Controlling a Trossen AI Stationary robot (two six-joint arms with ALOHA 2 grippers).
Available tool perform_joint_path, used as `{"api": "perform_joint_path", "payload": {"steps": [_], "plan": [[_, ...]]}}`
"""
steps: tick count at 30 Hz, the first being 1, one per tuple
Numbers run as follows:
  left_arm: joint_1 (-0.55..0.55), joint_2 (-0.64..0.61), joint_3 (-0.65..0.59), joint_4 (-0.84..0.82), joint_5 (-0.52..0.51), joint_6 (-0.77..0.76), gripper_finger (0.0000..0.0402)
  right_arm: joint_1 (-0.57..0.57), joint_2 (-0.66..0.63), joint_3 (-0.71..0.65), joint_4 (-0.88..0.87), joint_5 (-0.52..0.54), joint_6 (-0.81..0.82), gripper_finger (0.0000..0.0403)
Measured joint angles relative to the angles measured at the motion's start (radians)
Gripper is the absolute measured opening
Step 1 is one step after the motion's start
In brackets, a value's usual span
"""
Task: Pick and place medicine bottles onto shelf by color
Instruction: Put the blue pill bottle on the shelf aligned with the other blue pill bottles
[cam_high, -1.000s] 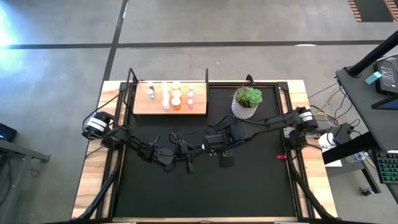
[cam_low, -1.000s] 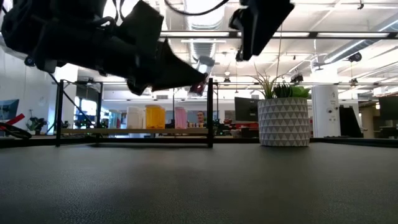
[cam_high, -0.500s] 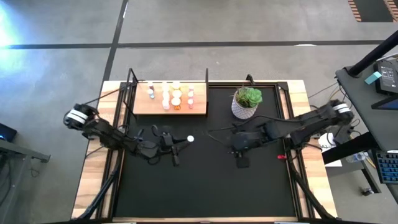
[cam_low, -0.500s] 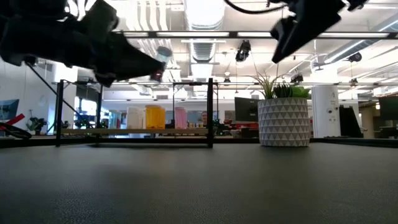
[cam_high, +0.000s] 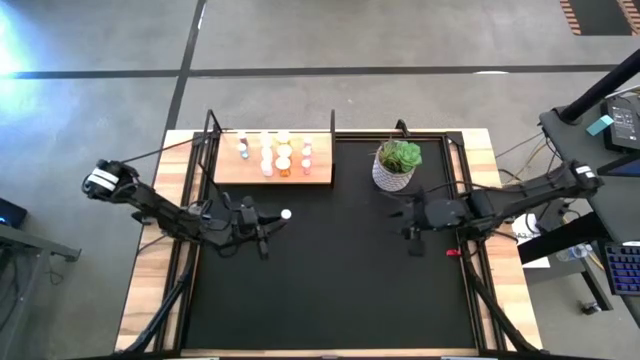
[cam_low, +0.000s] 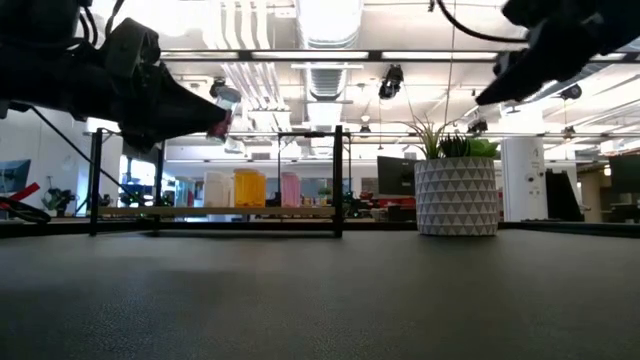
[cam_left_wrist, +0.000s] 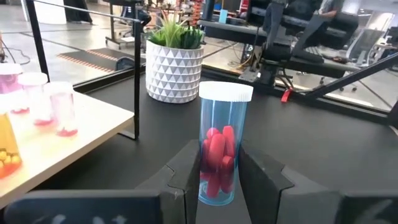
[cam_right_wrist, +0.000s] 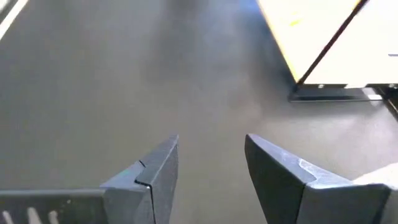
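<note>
My left gripper (cam_high: 272, 222) is above the black mat (cam_high: 330, 290), near the front of the shelf (cam_high: 225, 170), and is shut on a clear bluish medicine bottle (cam_left_wrist: 221, 149) with red pills and a white cap (cam_high: 286, 213). The light-wood shelf, with black corner posts, carries several white, orange and pinkish bottles (cam_high: 272, 152) standing on their bases. They also show in the low view (cam_low: 248, 187). My right gripper (cam_high: 410, 235) is open and empty above the mat's right part, in front of the plant pot (cam_high: 395, 172). My left gripper pinches the bottle's lower body (cam_left_wrist: 217, 183) between its two fingers (cam_left_wrist: 186, 177), one on each side. The capped end sticks out past the fingertips. In the low view the bottle (cam_low: 222, 110) is lifted clear of the mat and tilted, cap end higher.
A white patterned pot with a green plant (cam_low: 455, 195) stands right of the shelf at the mat's far edge. A small red object (cam_high: 451, 251) lies by the mat's right edge. The shelf's black posts (cam_low: 338, 180) rise at its corners.
The two arms have drawn apart from the middle of the mat. My left gripper has gone toward the table's left and far edges, nearer the shelf, carrying the bottle clear of the mat. My right gripper has gone toward the table's right edge.
</note>
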Motion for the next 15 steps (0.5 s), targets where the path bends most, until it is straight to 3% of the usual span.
{"api": "perform_joint_path", "payload": {"steps": [8,15], "plan": [[0.000,0.005,0.001,0.002,-0.001,0.000,0.0077,0.000,-0.222,-0.190,0.101,0.029,0.018,0.0176],[0.000,0.005,0.003,0.002,-0.002,0.000,0.0077,0.000,-0.352,-0.319,0.228,0.156,-0.028,0.0176]]}}
